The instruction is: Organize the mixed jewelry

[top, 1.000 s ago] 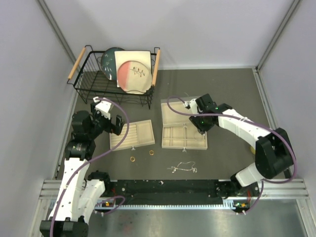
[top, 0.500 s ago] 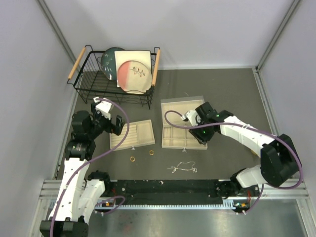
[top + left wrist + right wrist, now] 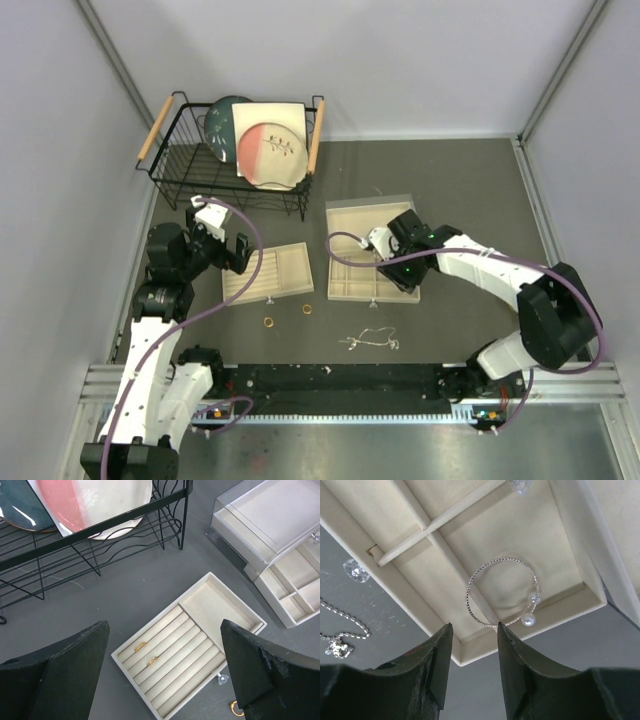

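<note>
**Left arm.** The left end effector [image 3: 164, 623] hovers over the ring tray [image 3: 285, 262]. Its fingers are spread wide and hold nothing.

**Right arm.** The right end effector [image 3: 474, 626] is positioned over the near edge of the compartmented box [image 3: 352, 232]. Its fingers stand a narrow gap apart, with nothing between them.

**Jewelry locations.**
- The bangle hoop [image 3: 527, 619] is a thin silver ring with two pearl ends. It lies in a corner compartment of the box, just beyond the right fingertips, with one side across the divider.
- The chain [image 3: 370, 340] lies on the surface near the front edge, well apart from the box. In the right wrist view, part of it appears at the left edge.
- Two seated gold rings [image 3: 140, 646] sit in adjacent slots of the ring tray.
- Two loose gold rings [image 3: 268, 321] lie on the surface just beside the tray's near edge, slightly apart from each other.

**Surroundings.** A black wire dish rack [image 3: 170, 170] holding plates [image 3: 270, 145] stands at the far left of the dark surface [image 3: 460, 190]. The box's upper section carries a clear lid.
</note>
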You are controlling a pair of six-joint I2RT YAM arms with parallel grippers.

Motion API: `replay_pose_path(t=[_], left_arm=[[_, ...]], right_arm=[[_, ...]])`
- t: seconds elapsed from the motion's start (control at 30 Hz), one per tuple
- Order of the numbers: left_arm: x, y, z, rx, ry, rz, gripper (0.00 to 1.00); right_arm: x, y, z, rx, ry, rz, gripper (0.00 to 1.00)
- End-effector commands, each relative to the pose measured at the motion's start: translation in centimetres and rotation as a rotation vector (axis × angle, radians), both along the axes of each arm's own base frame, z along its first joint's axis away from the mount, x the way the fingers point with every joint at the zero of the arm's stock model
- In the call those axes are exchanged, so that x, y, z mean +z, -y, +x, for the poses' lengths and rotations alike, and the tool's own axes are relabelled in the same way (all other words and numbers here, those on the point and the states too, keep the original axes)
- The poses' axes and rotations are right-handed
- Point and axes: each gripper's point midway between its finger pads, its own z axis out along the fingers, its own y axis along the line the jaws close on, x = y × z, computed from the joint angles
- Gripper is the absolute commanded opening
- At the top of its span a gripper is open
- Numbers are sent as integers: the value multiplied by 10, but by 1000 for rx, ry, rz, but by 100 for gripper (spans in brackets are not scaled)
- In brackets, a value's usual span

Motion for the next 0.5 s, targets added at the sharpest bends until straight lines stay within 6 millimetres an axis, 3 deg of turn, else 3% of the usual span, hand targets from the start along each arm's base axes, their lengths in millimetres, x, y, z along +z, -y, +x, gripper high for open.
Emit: replay_pose_path(t=[0.0,0.47], left_arm=[[12,-2,6,2,58,13,99],[9,-4,4,7,62,24,99]], right_arm=[[-2,-7,10,26,48,-7,41],[-11,-6,25,11,88,-49,38]])
